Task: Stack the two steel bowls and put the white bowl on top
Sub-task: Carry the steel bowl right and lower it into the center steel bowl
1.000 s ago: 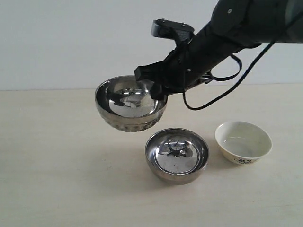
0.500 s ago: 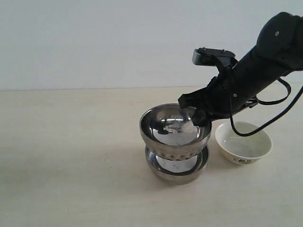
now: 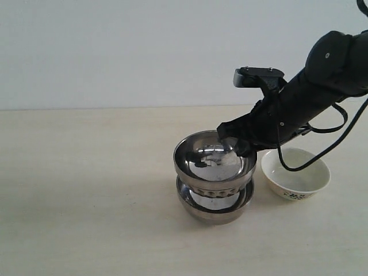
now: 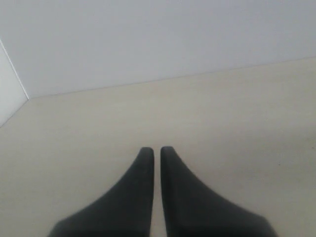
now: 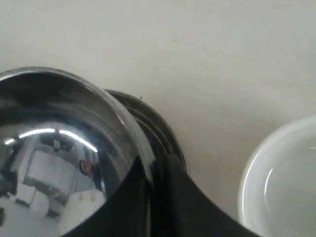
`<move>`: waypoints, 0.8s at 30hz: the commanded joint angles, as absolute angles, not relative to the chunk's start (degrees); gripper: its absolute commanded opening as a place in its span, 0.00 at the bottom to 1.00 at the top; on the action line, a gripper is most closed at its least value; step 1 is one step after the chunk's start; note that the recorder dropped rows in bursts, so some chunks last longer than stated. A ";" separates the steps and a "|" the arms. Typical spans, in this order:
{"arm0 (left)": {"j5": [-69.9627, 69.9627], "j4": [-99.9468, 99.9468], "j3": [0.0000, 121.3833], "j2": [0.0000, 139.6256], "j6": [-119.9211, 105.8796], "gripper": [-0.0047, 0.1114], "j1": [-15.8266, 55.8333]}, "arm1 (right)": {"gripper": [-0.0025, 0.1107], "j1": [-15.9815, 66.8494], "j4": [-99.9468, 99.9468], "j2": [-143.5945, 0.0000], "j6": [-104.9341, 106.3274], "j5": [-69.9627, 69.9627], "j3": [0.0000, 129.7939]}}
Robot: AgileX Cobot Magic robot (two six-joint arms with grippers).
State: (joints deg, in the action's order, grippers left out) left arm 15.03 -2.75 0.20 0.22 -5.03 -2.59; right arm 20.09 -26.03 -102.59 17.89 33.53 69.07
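The ribbed steel bowl is being lowered into the plain steel bowl near the table's middle. My right gripper is shut on the ribbed bowl's rim at its right side, one finger inside and one outside. In the right wrist view the ribbed bowl fills one side, the lower bowl's rim peeks out beside it, and the gripper pinches the upper rim. The white bowl with its dark pattern stands just right of the stack, also seen as the white bowl. My left gripper hangs shut over bare table.
The pale tabletop stretches left of the stack, with a white wall behind. A black cable loops from the right arm above the white bowl.
The right arm carried the ribbed steel bowl from the upper left to above the plain bowl, then lowered it towards that bowl. The white bowl stayed put.
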 commanded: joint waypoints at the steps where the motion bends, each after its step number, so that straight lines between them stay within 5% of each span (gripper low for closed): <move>1: 14.62 -2.36 0.00 0.00 -4.47 0.07 -2.73 | 0.02 19.84 -26.19 -104.39 18.54 32.65 69.17; 13: 14.62 -2.36 0.00 0.00 -4.47 0.07 -2.73 | 0.03 19.94 -26.59 -106.08 17.95 30.94 69.17; 21: 14.62 -2.36 0.00 0.00 -4.47 0.07 -2.73 | 0.33 19.94 -26.59 -106.08 17.95 32.47 69.17; 24: 14.62 -2.36 0.00 0.00 -4.47 0.07 -2.73 | 0.33 19.94 -26.59 -105.75 17.95 32.75 69.17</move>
